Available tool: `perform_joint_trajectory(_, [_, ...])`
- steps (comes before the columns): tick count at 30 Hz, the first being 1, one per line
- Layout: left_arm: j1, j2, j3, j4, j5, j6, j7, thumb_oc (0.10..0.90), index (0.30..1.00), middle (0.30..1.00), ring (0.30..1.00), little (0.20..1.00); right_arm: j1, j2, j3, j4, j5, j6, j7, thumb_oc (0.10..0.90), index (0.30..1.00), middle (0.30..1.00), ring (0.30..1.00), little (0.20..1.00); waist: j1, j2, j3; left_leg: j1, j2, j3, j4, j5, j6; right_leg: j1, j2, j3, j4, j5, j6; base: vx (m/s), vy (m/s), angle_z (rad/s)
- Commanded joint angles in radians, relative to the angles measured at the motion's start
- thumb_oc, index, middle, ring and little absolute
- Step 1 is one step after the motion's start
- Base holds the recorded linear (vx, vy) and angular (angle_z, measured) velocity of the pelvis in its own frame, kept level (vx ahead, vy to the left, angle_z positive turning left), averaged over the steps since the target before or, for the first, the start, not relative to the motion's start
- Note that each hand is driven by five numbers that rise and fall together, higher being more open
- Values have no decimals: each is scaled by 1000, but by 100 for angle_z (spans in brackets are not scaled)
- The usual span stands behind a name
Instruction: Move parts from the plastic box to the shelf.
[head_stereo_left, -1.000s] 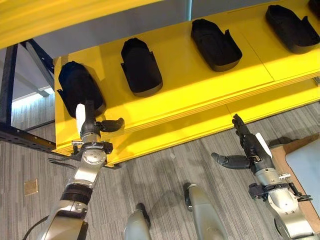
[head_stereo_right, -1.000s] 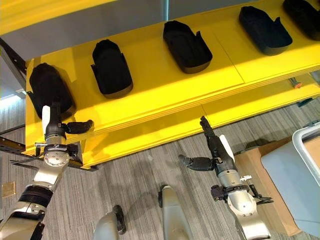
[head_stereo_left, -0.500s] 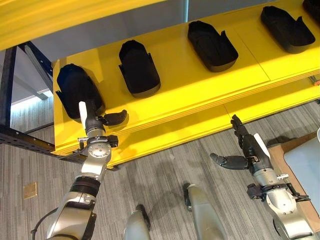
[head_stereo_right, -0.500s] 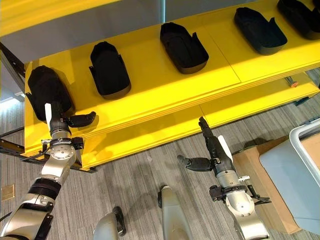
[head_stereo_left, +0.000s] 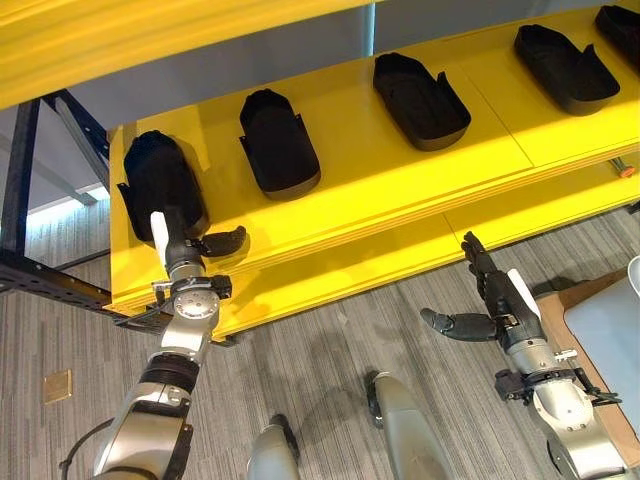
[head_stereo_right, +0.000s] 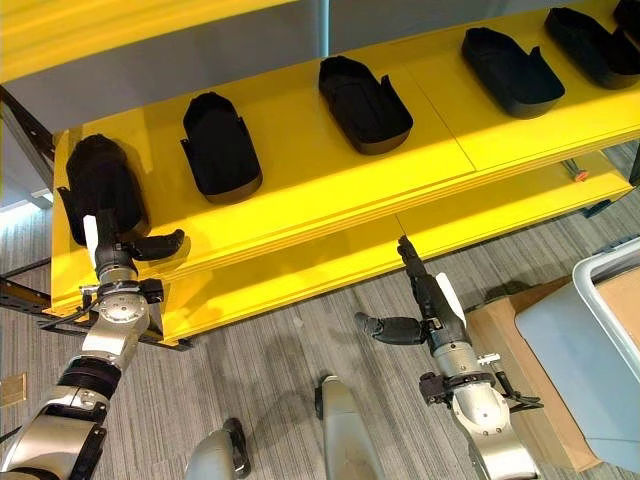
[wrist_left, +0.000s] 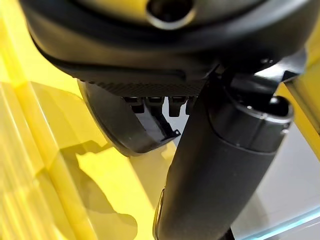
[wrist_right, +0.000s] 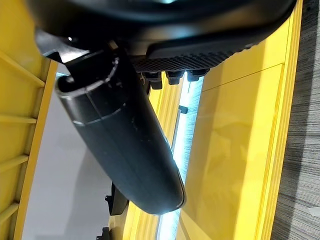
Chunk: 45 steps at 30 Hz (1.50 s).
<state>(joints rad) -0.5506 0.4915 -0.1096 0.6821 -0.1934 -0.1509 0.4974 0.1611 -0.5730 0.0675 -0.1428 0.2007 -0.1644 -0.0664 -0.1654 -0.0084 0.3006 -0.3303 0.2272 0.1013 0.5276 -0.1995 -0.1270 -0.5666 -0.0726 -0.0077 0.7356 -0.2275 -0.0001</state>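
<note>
Where the plastic box (head_stereo_right: 612, 330) shows at the right edge, only its pale rim and side are visible, so its contents cannot be told. On the yellow shelf (head_stereo_left: 400, 170) six black parts lie in a row, well apart. At the shelf's left end, the left hand (head_stereo_left: 190, 245) reaches for the leftmost part (head_stereo_left: 158, 182), fingers open. Below the shelf, the right hand (head_stereo_left: 490, 305) hangs over the floor, fingers straight, thumb spread, holding nothing.

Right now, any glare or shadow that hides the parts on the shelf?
Left eye view: only soft shadows on the glossy yellow shelf; the black moulded plastic parts stay readable. Left wrist view: the left hand is blurred up close, its shadow falling on the yellow surface.
</note>
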Motion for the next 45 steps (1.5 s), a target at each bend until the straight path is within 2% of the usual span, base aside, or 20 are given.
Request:
perform_joint_trajectory(1, [-19,39,64,64,-17,-32,30,900,1000,1000,1000,1000,-9,-22,-10,-104,52,-115,-30,900,1000,1000,1000,1000,-15,-29,-47,-73,14,-49,60,-2,24,127,-101,13,-112,29,92,0,0,0])
perform_joint_trajectory(13, [-40,111,60,125,41,-19,0,900,1000,1000,1000,1000,3,-29,-25,-110,60,-121,-9,900,1000,1000,1000,1000,-15,-28,-50,-76,14,-48,67,-4,25,123,-100,16,-107,28,92,0,0,0])
perform_joint_trajectory(22, [-61,118,63,117,31,-26,6,900,1000,1000,1000,1000,6,-31,-25,-109,62,-122,-3,900,1000,1000,1000,1000,-17,-29,-52,-78,14,-46,68,-4,24,120,-98,19,-106,29,92,0,0,0])
perform_joint_trajectory(31, [-70,69,75,111,-68,-45,4,900,1000,1000,1000,1000,1,-28,-21,-109,59,-112,-10,900,1000,1000,1000,1000,-19,-30,-54,-77,15,-49,65,-1,24,122,-96,21,-110,31,91,0,0,0])
perform_joint_trajectory(45, [23,-50,43,-156,-94,-92,-4,900,1000,1000,1000,1000,-22,-9,-23,-103,34,-104,-25,900,1000,1000,1000,1000,-5,-31,-48,-74,9,-55,60,0,29,130,-95,15,-111,34,87,0,0,0])
